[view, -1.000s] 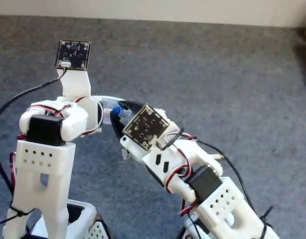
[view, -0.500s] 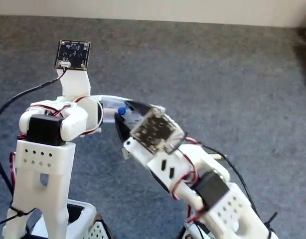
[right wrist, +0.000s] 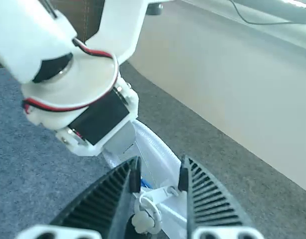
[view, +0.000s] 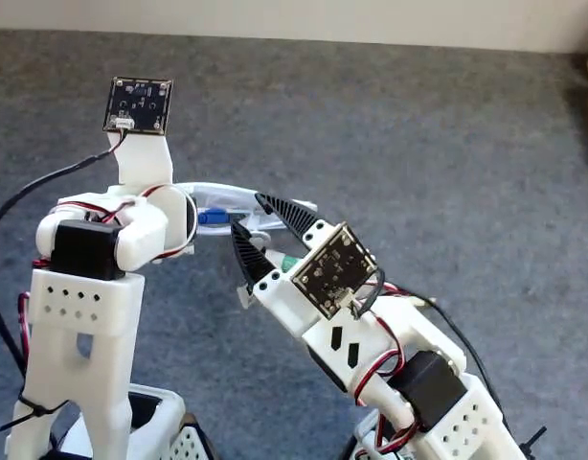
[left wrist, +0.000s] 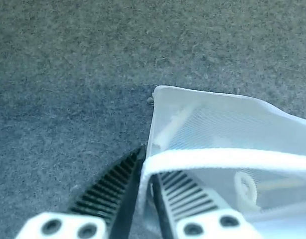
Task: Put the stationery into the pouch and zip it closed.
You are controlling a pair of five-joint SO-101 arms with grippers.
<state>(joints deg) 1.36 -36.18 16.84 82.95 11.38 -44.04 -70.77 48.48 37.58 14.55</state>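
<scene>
A white mesh pouch [view: 222,196] hangs above the grey carpet, and my left gripper [left wrist: 148,167] is shut on its edge. In the left wrist view the pouch [left wrist: 218,124] spreads away from the fingers, with a white ring [left wrist: 245,186] showing through the mesh. A blue item [view: 213,217] lies inside the pouch. My right gripper [view: 246,212] is open, its black fingers spread on either side of the pouch's near end. In the right wrist view the right gripper [right wrist: 160,167] frames the pouch [right wrist: 153,149] and a small white ring [right wrist: 144,208], not pinching them.
Grey carpet [view: 438,144] covers the whole work area, ending at a pale wall [view: 323,17] at the far side. The left arm's white body [view: 83,287] stands close beside the right arm. A white perforated base [view: 174,431] sits at the near edge.
My right arm has moved only slightly and its fingers have spread. The blue item now lies in the pouch. The left arm has not moved.
</scene>
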